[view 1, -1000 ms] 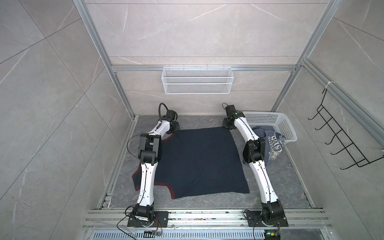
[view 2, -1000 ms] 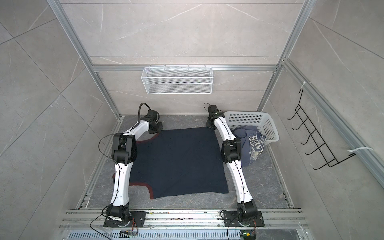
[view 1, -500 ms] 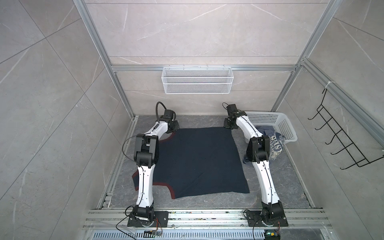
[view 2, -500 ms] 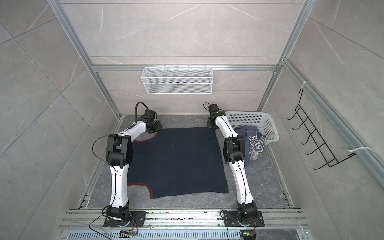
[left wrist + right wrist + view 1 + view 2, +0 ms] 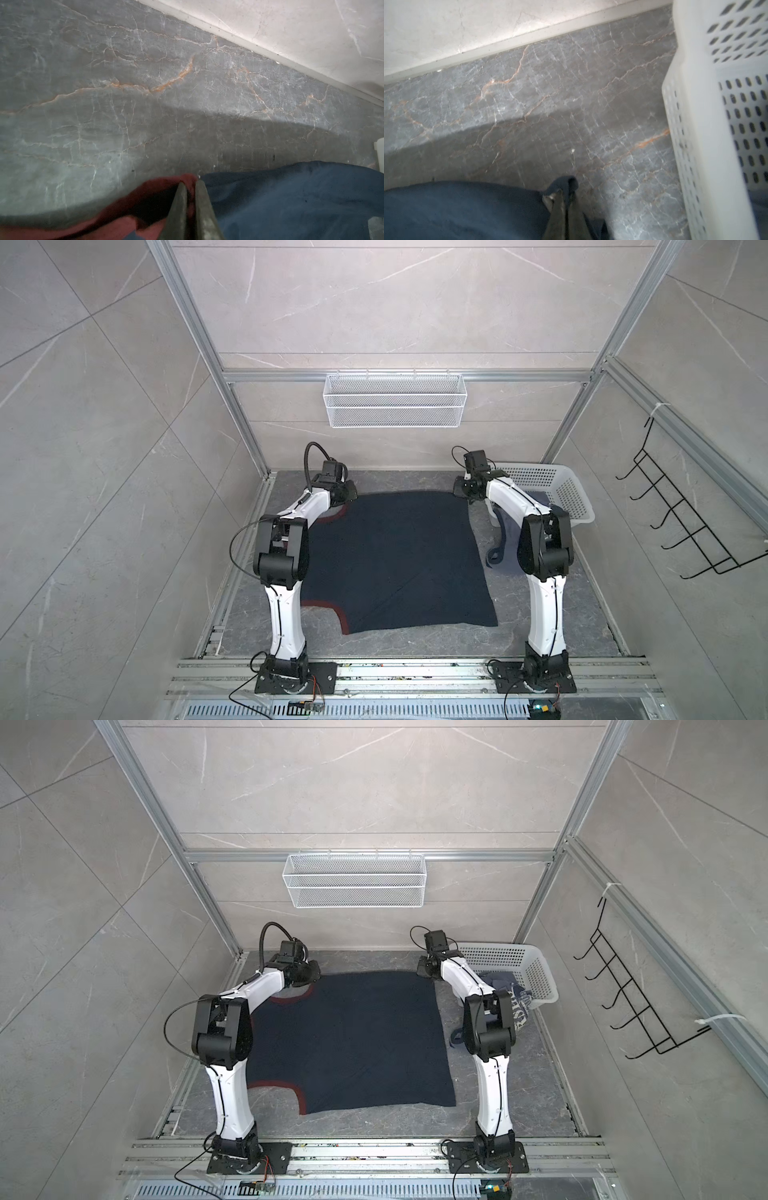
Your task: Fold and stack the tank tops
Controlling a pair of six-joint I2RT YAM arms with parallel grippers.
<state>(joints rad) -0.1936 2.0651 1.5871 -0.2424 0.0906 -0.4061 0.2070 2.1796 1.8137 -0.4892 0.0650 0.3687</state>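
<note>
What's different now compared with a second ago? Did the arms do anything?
The left elbow and right elbow swung outward, away from the navy tank top. The right gripper finished closing on its far right corner. The left gripper stayed pinched on the maroon-trimmed far left corner. The navy tank top's far edge was lifted off the table, the rest still lying spread; the slate-blue tank top and white basket did not move.

Matt cloth tank top [image 5: 395,556], plast. basket [image 5: 570,490]
</note>
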